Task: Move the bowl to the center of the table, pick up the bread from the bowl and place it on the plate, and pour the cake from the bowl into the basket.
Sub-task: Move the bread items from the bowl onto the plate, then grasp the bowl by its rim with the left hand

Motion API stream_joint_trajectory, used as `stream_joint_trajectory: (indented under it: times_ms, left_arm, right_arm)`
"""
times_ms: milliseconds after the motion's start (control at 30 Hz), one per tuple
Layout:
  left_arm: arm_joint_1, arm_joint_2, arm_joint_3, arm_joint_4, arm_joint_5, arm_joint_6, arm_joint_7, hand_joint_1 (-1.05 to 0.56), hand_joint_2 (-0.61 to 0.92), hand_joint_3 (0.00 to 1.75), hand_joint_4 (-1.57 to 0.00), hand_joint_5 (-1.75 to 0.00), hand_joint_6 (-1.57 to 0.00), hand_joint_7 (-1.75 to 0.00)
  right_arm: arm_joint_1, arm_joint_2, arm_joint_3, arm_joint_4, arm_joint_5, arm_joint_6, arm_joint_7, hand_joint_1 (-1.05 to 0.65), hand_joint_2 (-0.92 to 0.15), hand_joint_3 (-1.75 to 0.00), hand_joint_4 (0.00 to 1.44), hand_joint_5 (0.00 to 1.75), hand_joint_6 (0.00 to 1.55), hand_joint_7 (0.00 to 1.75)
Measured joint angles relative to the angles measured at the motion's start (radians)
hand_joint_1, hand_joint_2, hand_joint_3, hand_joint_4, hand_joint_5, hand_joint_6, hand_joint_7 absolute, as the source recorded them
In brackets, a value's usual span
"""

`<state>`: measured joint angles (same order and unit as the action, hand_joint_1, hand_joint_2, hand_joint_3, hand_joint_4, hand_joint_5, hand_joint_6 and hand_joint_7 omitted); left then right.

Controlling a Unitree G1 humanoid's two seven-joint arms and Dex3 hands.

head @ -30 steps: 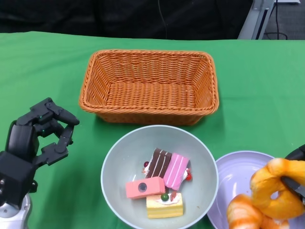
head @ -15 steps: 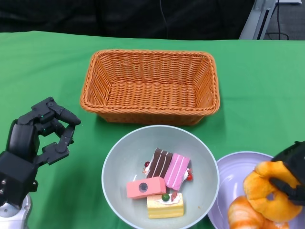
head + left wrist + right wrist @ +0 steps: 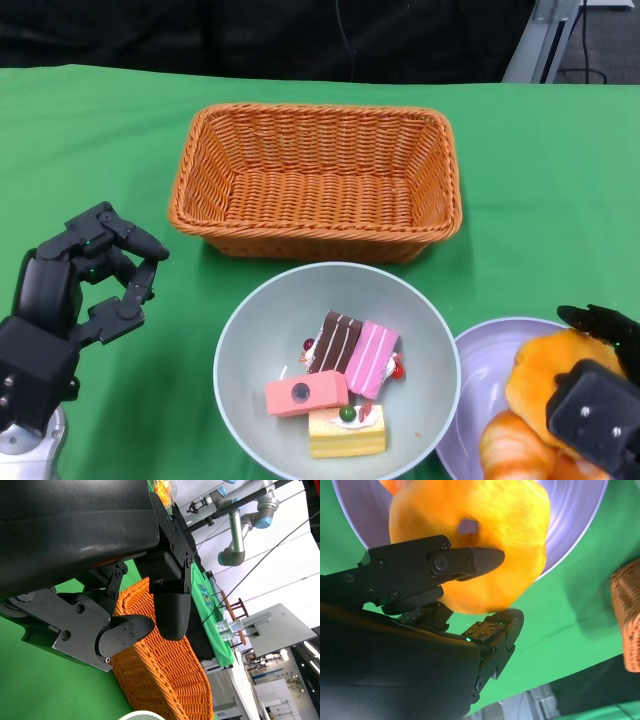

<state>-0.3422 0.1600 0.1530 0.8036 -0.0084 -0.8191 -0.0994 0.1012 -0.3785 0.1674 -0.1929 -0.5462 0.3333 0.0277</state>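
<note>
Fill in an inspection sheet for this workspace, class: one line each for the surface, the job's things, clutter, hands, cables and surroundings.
Surface: green cloth covering the table.
Job's things: grey bowl at the near centre with four cake pieces inside; wicker basket behind it, with nothing in it; lilac plate right of the bowl, carrying a ring-shaped bread and a croissant.
Clutter: nothing seen.
Hands: left hand hangs left of the bowl, fingers curled, holding nothing; right hand is letting go of the ring bread over the plate.
Cables: thin dark cables in the left wrist view, away from the table.
Surroundings: dark backdrop; a grey robot arm and a table beyond.
</note>
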Motion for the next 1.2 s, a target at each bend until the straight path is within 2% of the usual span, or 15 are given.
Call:
stream_joint_trajectory:
  times_ms: [267, 367, 500, 667, 833, 900, 967, 1000, 1067, 1100, 1133, 1200]
  left_arm:
    - [0.0, 0.0, -0.001, 0.0, 0.002, 0.0, 0.0, -0.09, 0.68, 0.86, -0.75, -1.68, -0.74, -1.28]
    - [0.0, 0.0, -0.002, 0.0, 0.005, 0.0, 0.0, -0.08, 0.68, 0.87, -0.74, -1.68, -0.74, -1.28]
    - [0.001, 0.0, -0.002, 0.0, 0.005, 0.0, 0.0, -0.07, 0.68, 0.87, -0.75, -1.68, -0.74, -1.28]
    - [0.007, 0.0, -0.004, 0.0, 0.005, 0.0, 0.0, -0.07, 0.68, 0.87, -0.74, -1.68, -0.74, -1.28]
    - [0.008, 0.0, -0.006, 0.0, 0.005, -0.001, 0.0, -0.08, 0.68, 0.87, -0.75, -1.66, -0.74, -1.28]
    - [0.008, 0.0, -0.007, 0.0, 0.006, -0.001, 0.001, -0.08, 0.69, 0.87, -0.76, -1.67, -0.74, -1.29]
    - [0.008, 0.0, -0.007, 0.0, 0.011, -0.002, 0.008, -0.08, 0.68, 0.87, -0.76, -1.68, -0.74, -1.29]
    - [0.008, 0.0, -0.008, 0.001, 0.012, -0.002, 0.008, -0.08, 0.68, 0.87, -0.77, -1.68, -0.74, -1.28]
    - [0.007, 0.0, -0.008, 0.002, 0.012, -0.003, 0.008, -0.07, 0.68, 0.87, -0.76, -1.67, -0.74, -1.28]
    - [0.007, 0.0, -0.008, 0.006, 0.012, -0.006, 0.007, -0.07, 0.69, 0.87, -0.76, -1.65, -0.74, -1.27]
    - [0.007, 0.002, -0.008, 0.01, 0.011, -0.009, 0.005, -0.06, 0.7, 0.86, -0.77, -1.63, -0.75, -1.24]
    - [0.007, 0.006, -0.007, 0.019, -0.002, -0.013, -0.011, -0.05, 0.73, 0.78, -0.79, -1.56, -0.78, -1.15]
  right_arm:
    - [0.029, 0.0, -0.001, 0.013, -0.032, -0.097, -0.036, -0.32, -0.92, -0.07, 0.36, 0.0, 0.31, 0.0]
    - [0.036, 0.004, -0.011, 0.014, -0.014, -0.138, -0.045, -0.29, -0.92, -0.07, 0.36, 0.01, 0.32, 0.01]
    - [0.048, 0.029, -0.061, 0.004, 0.062, -0.175, -0.045, -0.28, -0.92, -0.11, 0.41, 0.03, 0.37, 0.03]
    - [0.066, 0.096, -0.124, -0.075, 0.183, -0.193, -0.043, -0.33, -0.92, -0.15, 0.47, 0.05, 0.42, 0.04]
    - [0.07, 0.201, -0.182, -0.212, 0.357, -0.234, -0.043, -0.3, -0.89, -0.14, 0.58, 0.09, 0.57, 0.06]
    - [0.069, 0.224, -0.193, -0.266, 0.404, -0.25, -0.036, -0.28, -0.88, -0.15, 0.67, 0.13, 0.64, 0.08]
    - [0.072, 0.238, -0.194, -0.315, 0.442, -0.271, -0.022, -0.21, -0.75, -0.45, 0.76, 0.31, 0.78, 0.08]
    - [0.076, 0.246, -0.195, -0.339, 0.481, -0.28, -0.006, -0.14, -0.66, -0.65, 0.79, 0.56, 0.88, 0.12]
    - [0.091, 0.266, -0.193, -0.387, 0.577, -0.297, 0.032, -0.11, -0.61, -0.78, 0.87, 0.84, 1.03, 0.23]
    - [0.103, 0.28, -0.191, -0.407, 0.62, -0.301, 0.046, -0.13, -0.61, -0.8, 0.87, 1.01, 1.04, 0.38]
    - [0.117, 0.294, -0.186, -0.423, 0.658, -0.302, 0.056, -0.13, -0.58, -0.86, 0.86, 1.21, 0.96, 0.72]
    - [0.145, 0.314, -0.168, -0.444, 0.715, -0.302, 0.072, -0.14, -0.54, -0.98, 0.85, 1.44, 0.85, 1.1]
